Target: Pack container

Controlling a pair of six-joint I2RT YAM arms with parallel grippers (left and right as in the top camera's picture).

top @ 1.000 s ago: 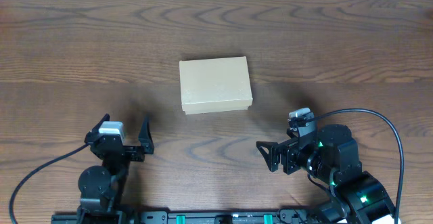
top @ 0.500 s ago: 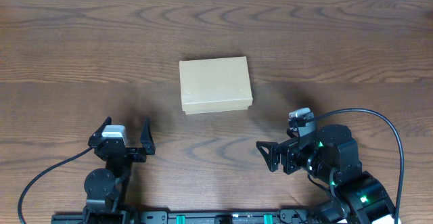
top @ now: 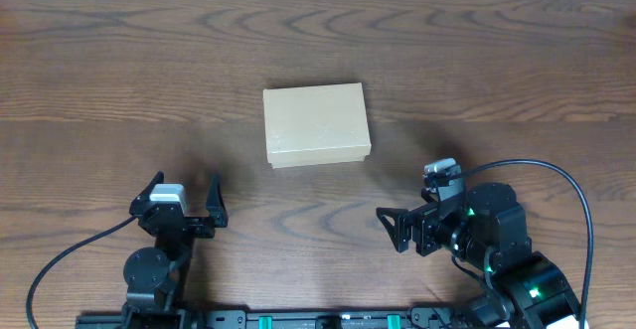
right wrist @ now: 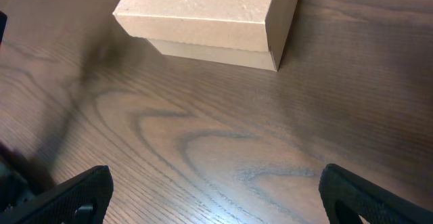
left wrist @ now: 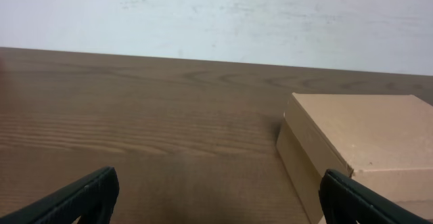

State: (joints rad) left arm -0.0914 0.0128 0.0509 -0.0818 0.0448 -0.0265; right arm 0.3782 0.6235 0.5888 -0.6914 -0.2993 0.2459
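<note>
The dark wood-grain desk (top: pixel 99 61) is seen from above, filling nearly the whole view. Two arms are placed along its near edge: the bulkier right arm (top: pixel 497 240), lit by small green lights, and the slimmer left arm (top: pixel 149 269).

The container (top: pixel 316 123), a plain tan cardboard box, is laid flat near the middle of the desk with its lid closed. It is set well apart from both arms, ahead of them and between them.

The left claw (left wrist: pixel 218 190) is held wide apart with nothing between its jaws, and the container is seen ahead and to its right. The right claw (right wrist: pixel 216 190) is likewise spread fully and gripping nothing, with the container ahead and slightly to its left.

A black cable (top: pixel 566 185) is looped over the right arm.
</note>
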